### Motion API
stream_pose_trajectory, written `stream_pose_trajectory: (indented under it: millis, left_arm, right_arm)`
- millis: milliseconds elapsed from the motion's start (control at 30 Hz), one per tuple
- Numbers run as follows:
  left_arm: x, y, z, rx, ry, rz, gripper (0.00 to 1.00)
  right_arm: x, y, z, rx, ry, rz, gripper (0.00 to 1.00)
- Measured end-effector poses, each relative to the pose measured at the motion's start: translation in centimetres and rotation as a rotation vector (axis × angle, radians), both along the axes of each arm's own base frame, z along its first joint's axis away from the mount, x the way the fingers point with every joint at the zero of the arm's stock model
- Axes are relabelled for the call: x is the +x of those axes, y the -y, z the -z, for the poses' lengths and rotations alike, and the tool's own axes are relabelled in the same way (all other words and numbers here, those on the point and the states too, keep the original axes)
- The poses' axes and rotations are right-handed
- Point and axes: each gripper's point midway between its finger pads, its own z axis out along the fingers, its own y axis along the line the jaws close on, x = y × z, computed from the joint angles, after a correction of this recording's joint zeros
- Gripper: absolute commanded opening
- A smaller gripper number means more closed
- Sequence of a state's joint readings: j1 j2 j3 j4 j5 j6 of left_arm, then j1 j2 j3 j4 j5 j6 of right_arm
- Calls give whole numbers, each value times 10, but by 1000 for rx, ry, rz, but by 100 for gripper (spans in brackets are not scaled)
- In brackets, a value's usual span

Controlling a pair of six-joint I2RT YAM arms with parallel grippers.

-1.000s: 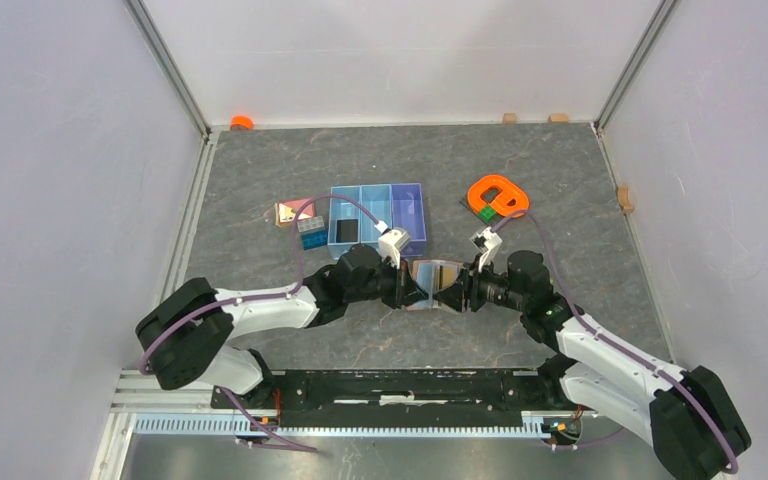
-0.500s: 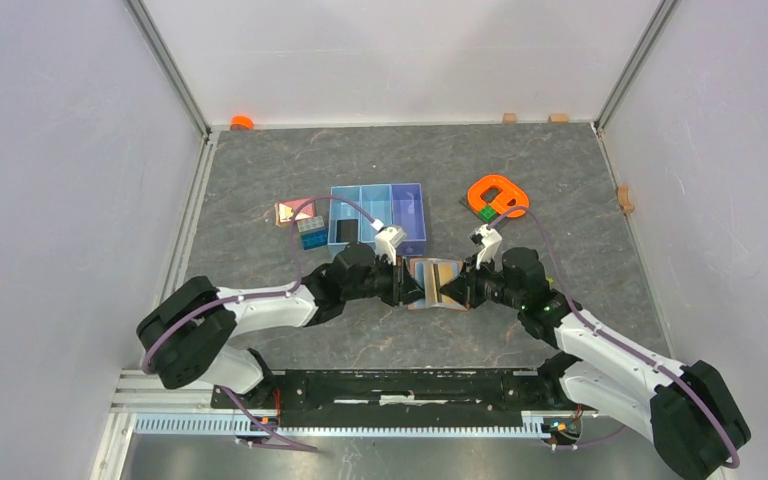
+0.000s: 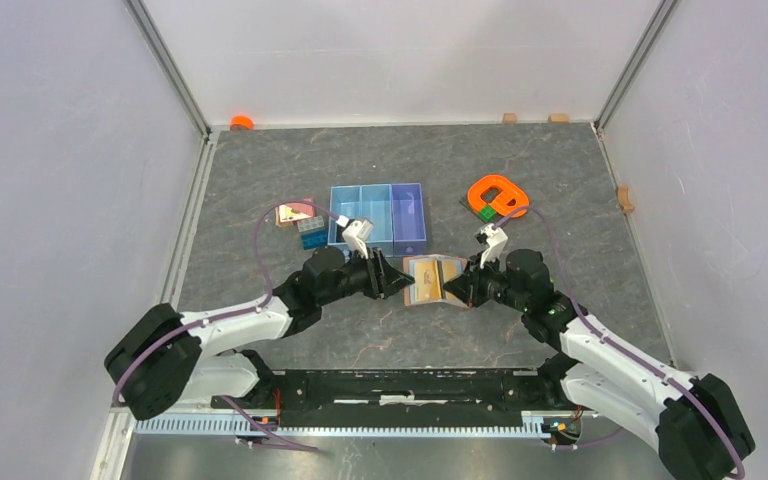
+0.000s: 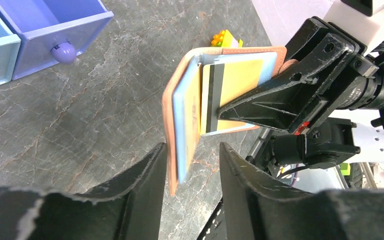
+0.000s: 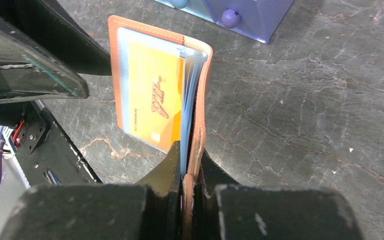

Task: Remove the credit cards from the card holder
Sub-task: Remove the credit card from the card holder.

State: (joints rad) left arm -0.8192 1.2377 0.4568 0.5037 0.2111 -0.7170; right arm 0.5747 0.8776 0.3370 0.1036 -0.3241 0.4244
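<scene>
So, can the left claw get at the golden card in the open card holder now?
Probably yes. The right claw clamps one flap of the card holder, which stands open toward the left claw. The golden card shows uncovered, though the right fingers cross its edge.

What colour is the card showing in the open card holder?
Golden yellow card, red "VIP" lettering; right wrist view shows it best.

Matt stitched leather-like card holder (image 5: pixel 155 85), glossy golden card (image 5: pixel 152 100), veined stone-look table (image 5: pixel 300 110), scuffed black plastic hand (image 4: pixel 185 200)
</scene>
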Motion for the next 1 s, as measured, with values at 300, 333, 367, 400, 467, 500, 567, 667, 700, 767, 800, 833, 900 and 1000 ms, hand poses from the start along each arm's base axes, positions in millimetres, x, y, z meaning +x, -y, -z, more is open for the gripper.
stream_pose_trajectory:
  millis: [300, 333, 367, 400, 467, 500, 567, 667, 700, 767, 800, 833, 900, 1000]
  left_arm:
    - [-5, -8, -16, -67, 63, -7, 85]
    - [-6, -8, -17, -71, 65, -4, 85]
    - [-6, -8, -18, -75, 69, -2, 85]
    - [-6, -7, -19, -79, 72, 0, 86]
    - [-6, -7, -21, -86, 77, 5, 86]
    - [-6, -6, -21, -87, 78, 8, 86]
    - [-8, -4, -18, -86, 72, 21, 85]
    - [-9, -2, -11, -74, 57, 32, 83]
    - [-9, -2, -9, -68, 50, 37, 83]
    - [-9, 0, -5, -59, 39, 44, 83]
    - [-9, 1, -5, -57, 36, 45, 83]
    - [-8, 1, -5, -55, 34, 45, 83]
    - [-7, 1, -5, -50, 31, 42, 84]
    - [-5, -1, -3, -34, 33, 25, 85]
  right_arm:
    - [3, 4, -3, -6, 15, 28, 0]
    - [3, 4, -3, -5, 15, 27, 0]
    - [2, 4, -3, -5, 15, 27, 0]
    - [2, 4, -3, -5, 15, 27, 0]
    - [2, 4, -3, -4, 15, 25, 0]
    - [2, 4, -3, -4, 15, 24, 0]
    - [2, 3, -3, -3, 15, 22, 0]
    - [1, 3, -4, 1, 15, 15, 0]
    - [0, 2, -5, 4, 16, 11, 0]
    - [-1, 1, -6, 12, 17, 2, 0]
    - [-2, 0, -7, 16, 18, -5, 0]
    - [-3, -2, -8, 22, 16, -12, 0]
    - [-5, -4, -10, 33, 15, -25, 0]
    - [-7, -6, -14, 51, 16, -41, 0]
